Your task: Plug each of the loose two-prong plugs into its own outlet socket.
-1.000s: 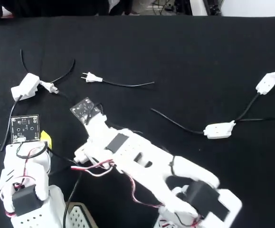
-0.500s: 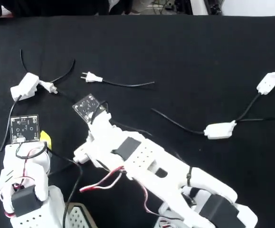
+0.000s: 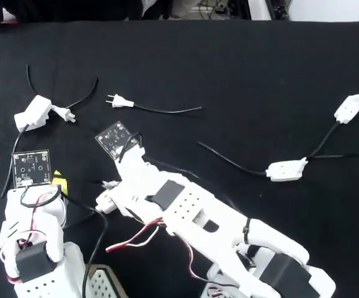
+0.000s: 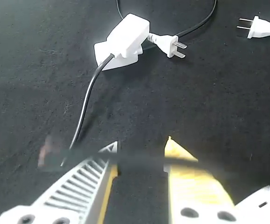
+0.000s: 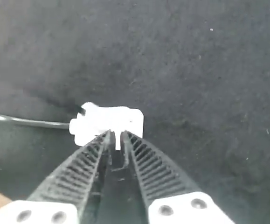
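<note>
**Right fingers nearly shut by a socket; left fingers spread and unloaded**

The right gripper (image 5: 116, 135) is hovering low over the black bench (image 5: 209, 70). Its fingers (image 5: 86, 161) are pressing almost together, and a white outlet socket is just beyond the fingertips. The cord (image 5: 27, 122) is trailing off to one side.

The left gripper (image 4: 141, 149) is hovering with its fingers spread and nothing gripped between them, presumably so that it can steady a socket. Well ahead of its fingertips, an outlet socket (image 4: 123, 41) is lying with a plug (image 4: 169, 44) just beside it, prongs turned away and not inserted. A second plug (image 4: 260, 28) is lying farther off to one side. A middle socket (image 3: 286, 169) and a far socket (image 3: 350, 107) are lying well apart from both sets of fingers.
</note>
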Motion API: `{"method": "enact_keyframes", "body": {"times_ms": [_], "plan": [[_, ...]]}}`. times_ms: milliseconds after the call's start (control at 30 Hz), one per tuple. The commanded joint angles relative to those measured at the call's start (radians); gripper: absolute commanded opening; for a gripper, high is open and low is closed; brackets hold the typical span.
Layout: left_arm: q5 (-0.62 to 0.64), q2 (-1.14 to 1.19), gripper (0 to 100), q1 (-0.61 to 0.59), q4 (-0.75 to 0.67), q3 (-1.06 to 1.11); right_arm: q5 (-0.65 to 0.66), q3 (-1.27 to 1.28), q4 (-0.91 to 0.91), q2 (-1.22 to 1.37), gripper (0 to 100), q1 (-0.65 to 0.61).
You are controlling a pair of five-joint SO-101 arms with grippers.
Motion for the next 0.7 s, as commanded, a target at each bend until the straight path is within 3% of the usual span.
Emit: {"method": "enact_keyframes", "body": {"times_ms": [0, 167, 400, 667], "plan": [[0.006, -0.002, 17, -0.001, -0.011, -0.008, 0.003, 0.002, -0.038, -0.031, 2.7, -0.011], [0.006, -0.002, 17, -0.001, -0.011, -0.008, 0.003, 0.004, -0.035, -0.033, 4.5, -0.006], [0.006, -0.002, 17, -0.001, -0.011, -0.008, 0.009, -0.024, 0.054, -0.041, 22.4, -0.008], [0.006, -0.002, 17, -0.001, -0.011, -0.008, 0.011, -0.093, 0.204, -0.041, 23.3, -0.044]]}}
